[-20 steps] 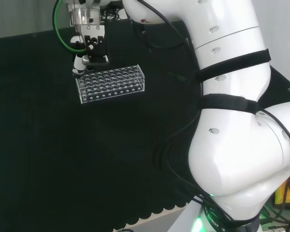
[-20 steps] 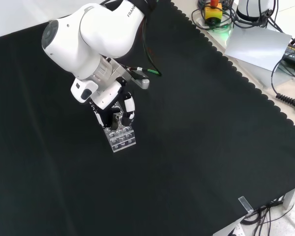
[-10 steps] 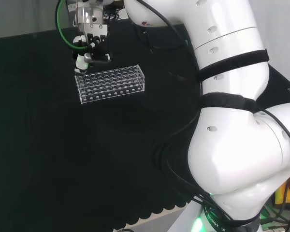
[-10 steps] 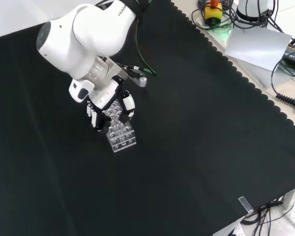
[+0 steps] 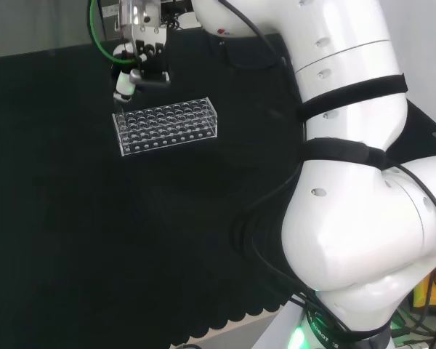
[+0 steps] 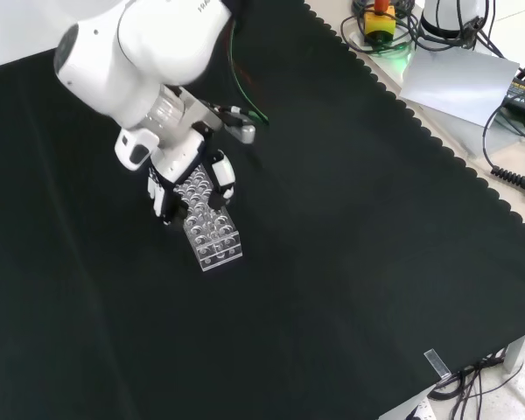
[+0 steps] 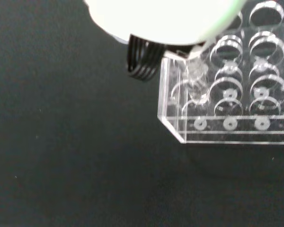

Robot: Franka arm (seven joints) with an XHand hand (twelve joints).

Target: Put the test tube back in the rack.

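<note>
As the head view showed it, the robot hand [image 5: 139,64] hung above the far left end of the clear test tube rack [image 5: 167,126], apart from it, with its fingers [image 5: 123,85] pointing down. The rack stood on the black cloth of the bench [image 5: 94,240], its long side running left to right. The arm's white links [image 5: 349,145] took up the right of the view.

Seen from the front view, the robot hand [image 6: 191,175] came down from the white link [image 6: 131,52] and overlapped the far end of the rack [image 6: 213,238]. Black and white fingers [image 6: 220,175] stood on either side of that end. Whether they were curled could not be told. A green cable [image 6: 245,96] ran along the wrist.

At the wrist view, one corner of the rack [image 7: 227,104] lay close below a blurred white part of the robot hand [image 7: 170,19]. A clear test tube [image 7: 197,82] stood in the end row, one hole in from that corner, its top hidden behind the white part. Whether the fingers touched the tube could not be told.
</note>
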